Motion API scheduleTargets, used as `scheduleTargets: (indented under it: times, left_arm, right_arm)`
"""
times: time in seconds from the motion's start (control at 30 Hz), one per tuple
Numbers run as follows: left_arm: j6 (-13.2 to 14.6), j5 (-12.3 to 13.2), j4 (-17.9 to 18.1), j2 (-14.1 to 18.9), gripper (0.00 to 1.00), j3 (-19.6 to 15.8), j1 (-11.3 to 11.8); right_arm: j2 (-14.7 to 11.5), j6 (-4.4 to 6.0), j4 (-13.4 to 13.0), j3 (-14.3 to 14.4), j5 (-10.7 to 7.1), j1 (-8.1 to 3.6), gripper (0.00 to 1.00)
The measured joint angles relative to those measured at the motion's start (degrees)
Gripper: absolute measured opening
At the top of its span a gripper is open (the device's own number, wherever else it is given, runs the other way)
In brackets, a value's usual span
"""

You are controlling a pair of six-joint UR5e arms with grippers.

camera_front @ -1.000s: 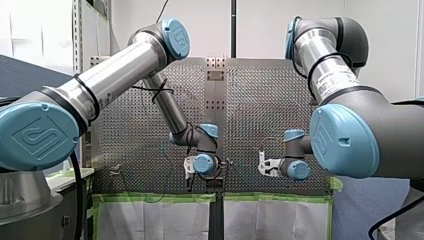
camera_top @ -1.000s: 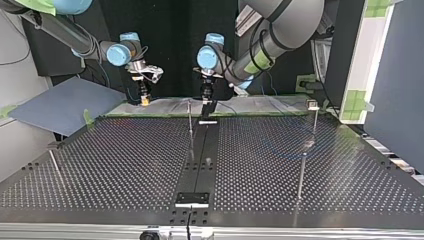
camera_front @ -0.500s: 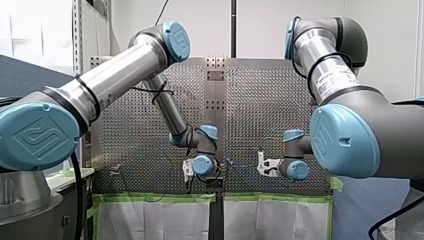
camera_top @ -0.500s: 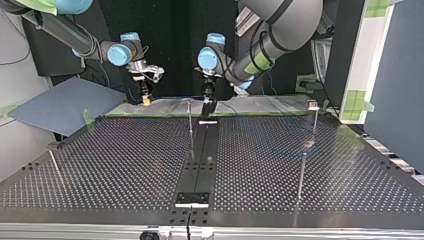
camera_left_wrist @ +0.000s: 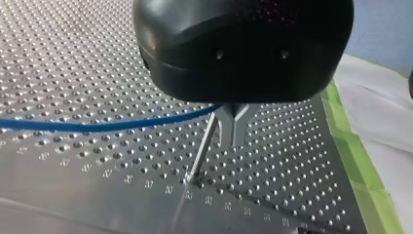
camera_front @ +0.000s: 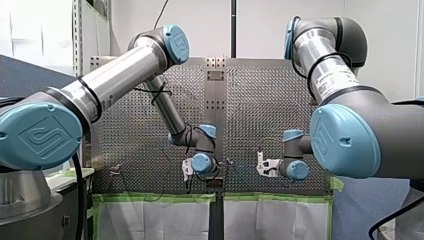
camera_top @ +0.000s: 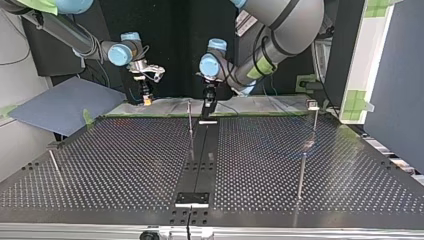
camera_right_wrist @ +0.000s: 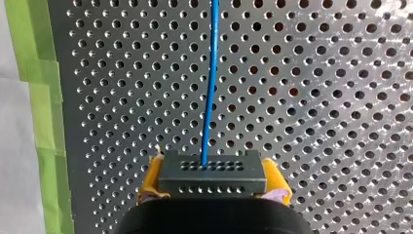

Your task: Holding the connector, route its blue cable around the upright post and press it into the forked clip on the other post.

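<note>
Your right pincer is closed on the connector: the grey block, with its rows of small holes, sits squeezed between the yellow pads. The blue cable leaves the middle of the connector's face and runs straight ahead of the pincer, low over the perforated counter. It runs roughly parallel to the strip of green tape along the counter's edge.

Your left pincer hangs over the counter beside the upright post. Below the black housing, its metal fingers draw together to a single tip with no gap showing. They are closed on the blue cable, which sweeps in from the side in a shallow curve and disappears under the housing where the fingers begin. The cable passes right at the post's top, and you cannot tell from here whether the two touch.

In the top view both pincers work near the counter's far edge. The left one is just beside the thin post near the middle, and the right one is well apart from it at the view's left.
</note>
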Motion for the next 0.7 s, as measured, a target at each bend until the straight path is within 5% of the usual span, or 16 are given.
scheduleTargets:
  times: [0.7]
  left_arm:
    - [-1.7,2.9,-1.7,-0.1,0.00,1.4,1.7]
  right_arm:
    - [0.0,-0.36,0.3,-0.4,0.10,-0.08,0.00]
